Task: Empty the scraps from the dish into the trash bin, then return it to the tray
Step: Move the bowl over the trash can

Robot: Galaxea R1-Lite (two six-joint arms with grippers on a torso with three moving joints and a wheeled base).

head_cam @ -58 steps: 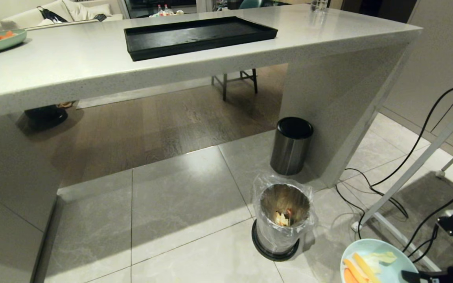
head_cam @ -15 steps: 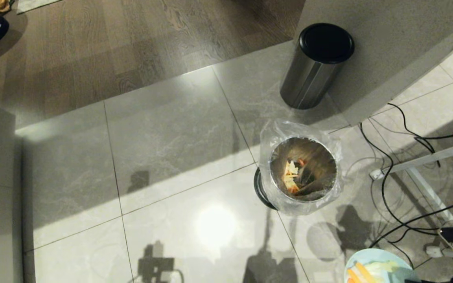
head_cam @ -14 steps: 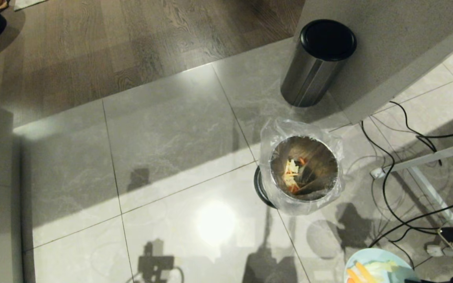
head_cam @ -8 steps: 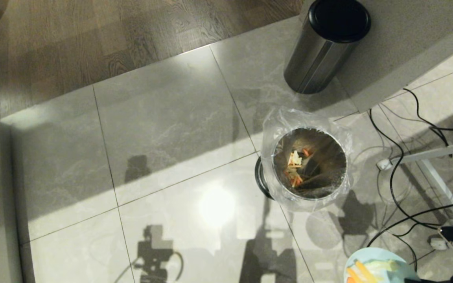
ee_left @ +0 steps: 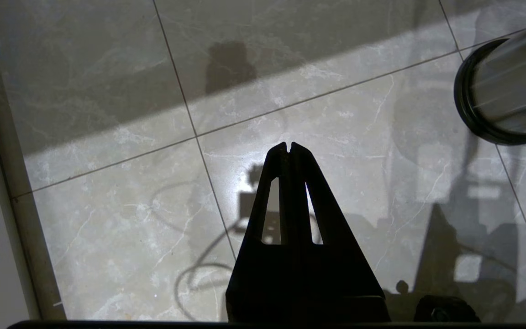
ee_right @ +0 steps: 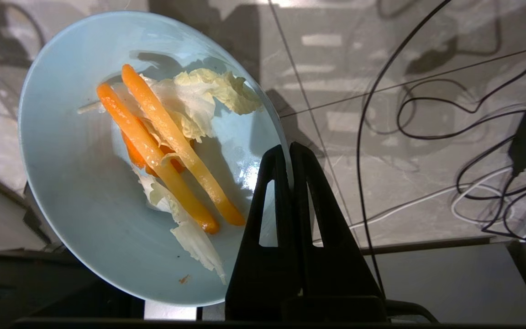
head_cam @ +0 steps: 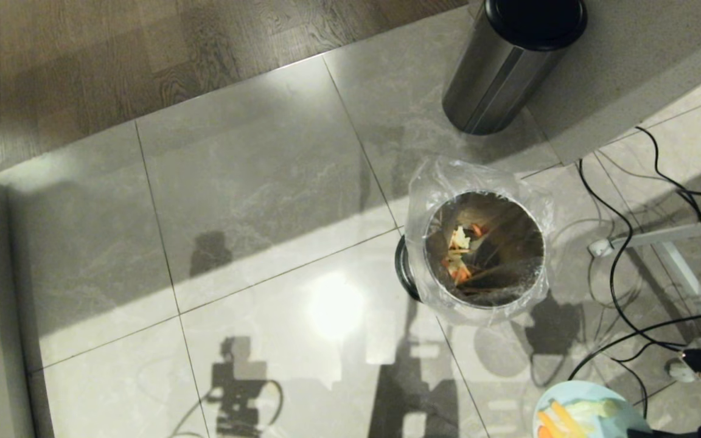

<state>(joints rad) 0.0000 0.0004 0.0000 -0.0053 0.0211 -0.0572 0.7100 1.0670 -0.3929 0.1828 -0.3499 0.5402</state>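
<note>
from the head view, we see the trash bin standing on the floor, its clear bag folded over the rim and some food already at the bottom. the dish sits low at the right edge, well short of the bin's mouth, so we judge the carry is unfinished: we should bring the dish right over the opening before tipping, and keep clear of the black-lidded bin and the cables.

in the left wrist view, the left gripper hangs idle over the floor, fingers pressed together on nothing.

in the right wrist view, the right gripper is clamped on the dish's rim, the scraps lying near the middle. we should tip away from the pinched edge, slowly, so the wet strips slide off.
</note>
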